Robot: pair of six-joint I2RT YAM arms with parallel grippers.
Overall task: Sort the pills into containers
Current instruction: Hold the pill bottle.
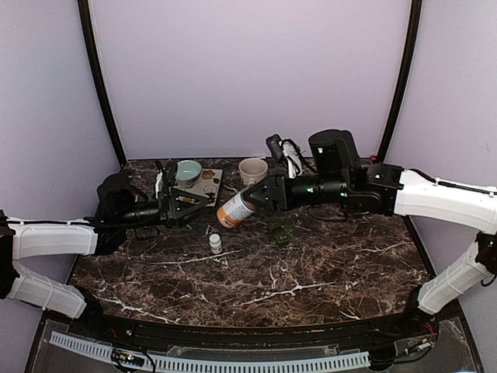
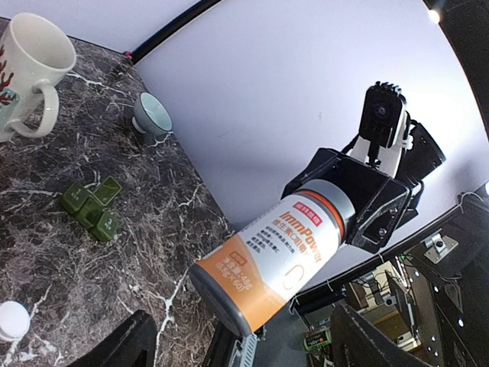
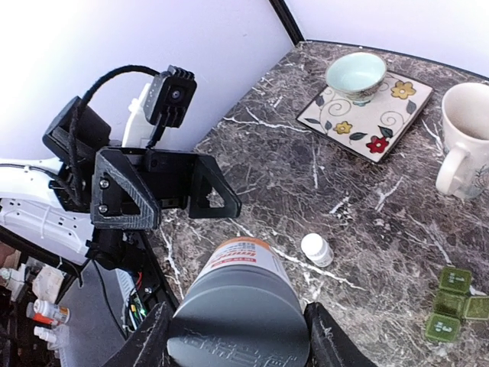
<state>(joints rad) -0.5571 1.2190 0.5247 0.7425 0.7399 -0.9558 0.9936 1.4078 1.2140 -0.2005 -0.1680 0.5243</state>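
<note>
My right gripper [image 1: 260, 194] is shut on the grey cap end of a large orange-and-white pill bottle [image 1: 235, 208], holding it tilted above the table. In the right wrist view the bottle [image 3: 241, 294] fills the space between the fingers [image 3: 147, 344]. My left gripper [image 1: 198, 203] stands open just left of the bottle's base, its jaws apart with nothing between them. Seen from the left wrist, the bottle [image 2: 290, 252] hangs beyond the fingertips [image 2: 126, 344]. The dark green pill box, the containers [image 1: 279, 231], lies below the right gripper on the table. No loose pills show.
A small white bottle [image 1: 215, 243] stands in front of the big bottle. A cream mug [image 1: 252, 169] is at the back. A pale green bowl [image 1: 188, 171] sits on a flowered plate [image 1: 210, 186] behind the left gripper. The tent wall is close behind.
</note>
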